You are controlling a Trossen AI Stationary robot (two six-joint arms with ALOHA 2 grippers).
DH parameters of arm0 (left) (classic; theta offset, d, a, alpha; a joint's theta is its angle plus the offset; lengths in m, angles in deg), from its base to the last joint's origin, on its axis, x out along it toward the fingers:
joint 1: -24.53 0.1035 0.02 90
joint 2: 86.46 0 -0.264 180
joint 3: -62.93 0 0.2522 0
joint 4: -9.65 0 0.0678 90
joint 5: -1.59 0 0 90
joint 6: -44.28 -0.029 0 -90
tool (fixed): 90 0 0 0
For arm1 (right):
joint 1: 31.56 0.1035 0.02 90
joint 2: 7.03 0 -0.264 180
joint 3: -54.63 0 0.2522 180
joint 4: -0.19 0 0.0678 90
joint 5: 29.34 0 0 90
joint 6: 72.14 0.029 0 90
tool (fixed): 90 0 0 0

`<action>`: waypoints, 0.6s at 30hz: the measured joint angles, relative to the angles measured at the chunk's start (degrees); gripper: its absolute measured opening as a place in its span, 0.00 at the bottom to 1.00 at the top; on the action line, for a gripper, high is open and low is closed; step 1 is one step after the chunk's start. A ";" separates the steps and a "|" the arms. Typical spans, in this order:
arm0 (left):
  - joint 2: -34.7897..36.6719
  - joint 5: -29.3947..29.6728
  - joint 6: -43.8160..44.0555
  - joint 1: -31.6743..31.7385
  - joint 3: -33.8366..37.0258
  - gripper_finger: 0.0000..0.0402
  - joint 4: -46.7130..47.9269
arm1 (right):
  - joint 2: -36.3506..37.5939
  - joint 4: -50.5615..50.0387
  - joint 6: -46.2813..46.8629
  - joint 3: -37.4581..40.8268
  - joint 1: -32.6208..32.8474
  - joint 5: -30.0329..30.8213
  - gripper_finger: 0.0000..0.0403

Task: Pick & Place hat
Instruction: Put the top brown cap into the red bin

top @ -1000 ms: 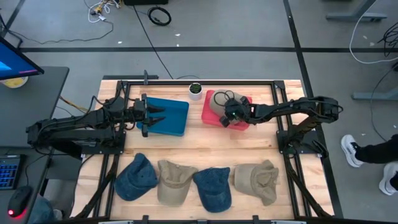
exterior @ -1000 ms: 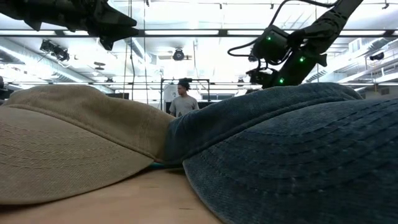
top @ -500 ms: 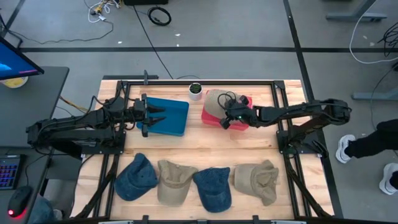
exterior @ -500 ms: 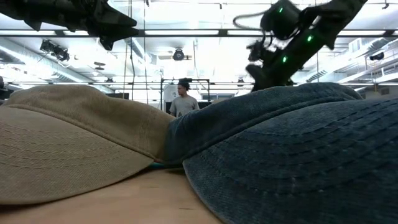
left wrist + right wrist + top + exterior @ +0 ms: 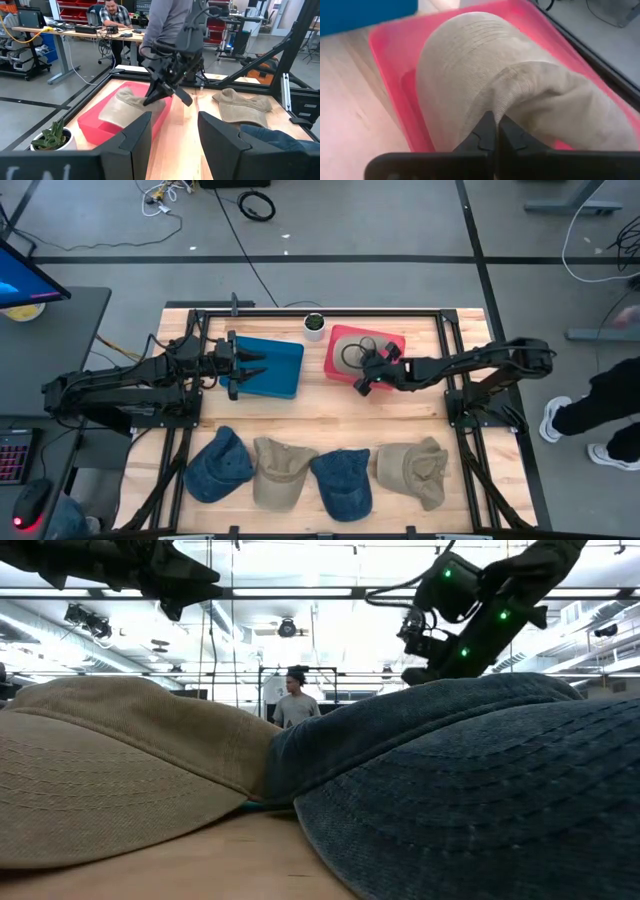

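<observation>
A tan hat [image 5: 131, 100] lies in the red bin [image 5: 390, 345], its crown filling most of the bin in the right wrist view [image 5: 470, 65]. My right gripper [image 5: 360, 385] is over the middle of the red bin, shut on the hat. My left gripper [image 5: 258, 370] waits open over the blue bin [image 5: 285, 365] and holds nothing. Several more hats lie in a row along the table's near edge: blue [image 5: 218, 465], tan [image 5: 278, 472], blue [image 5: 342, 480], tan [image 5: 415, 472]. My right gripper [image 5: 493, 117] pinches a raised fold of the tan hat's cloth [image 5: 496, 97] at the hat's near side, between its two shut fingers. The fingers come slanting down from the table's near right. The cloth puckers toward the fingertips, and the rest of the hat lies in the red bin [image 5: 390, 55].
A small potted plant [image 5: 314, 325] stands at the far edge between the two bins. The table's black frame rails [image 5: 445, 370] run along its sides. Bare wood [image 5: 320, 415] lies between the bins and the hat row. A person [image 5: 610, 410] stands right of the table.
My right gripper has moved slightly toward the table's near edge, and is still over the middle of the red bin. The left arm has kept still.
</observation>
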 joint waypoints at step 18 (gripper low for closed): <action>0.00 -0.01 5.19 -0.02 0.00 0.41 -0.07 | 0.52 1.58 -4.36 -0.32 0.11 -3.90 0.32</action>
